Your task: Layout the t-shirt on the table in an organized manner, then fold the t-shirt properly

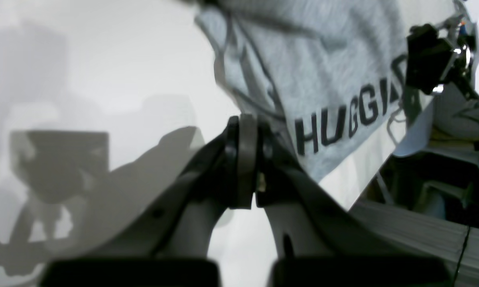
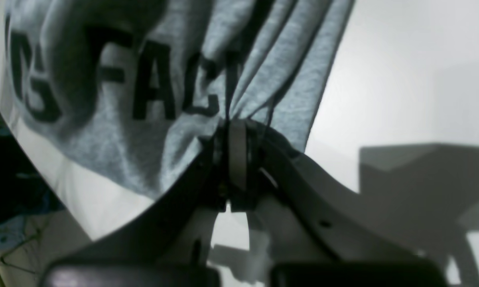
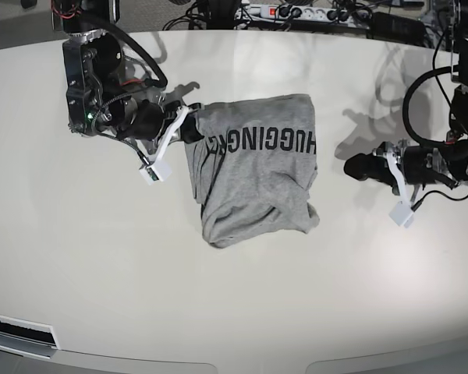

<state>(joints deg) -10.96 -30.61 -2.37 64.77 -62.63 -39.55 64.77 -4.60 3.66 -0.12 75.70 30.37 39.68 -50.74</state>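
The heather-grey t-shirt [image 3: 253, 175] lies bunched in the middle of the off-white table [image 3: 101, 273], with its black lettering facing up. In the base view my right gripper [image 3: 191, 125] is at the shirt's upper left edge. The right wrist view shows that gripper [image 2: 235, 123] shut on a pinch of the grey cloth [image 2: 175, 119], with folds running into it. My left gripper [image 3: 351, 167] is in the air to the right of the shirt, apart from it. In the left wrist view the left gripper [image 1: 245, 119] is shut with nothing in it, and the shirt [image 1: 323, 79] lies beyond it.
A power strip with cables [image 3: 296, 12] lies along the table's far edge. A flat white device [image 3: 19, 331] sits at the near left corner. In the left wrist view the table's edge [image 1: 383, 171] runs at the right, with clutter beyond it.
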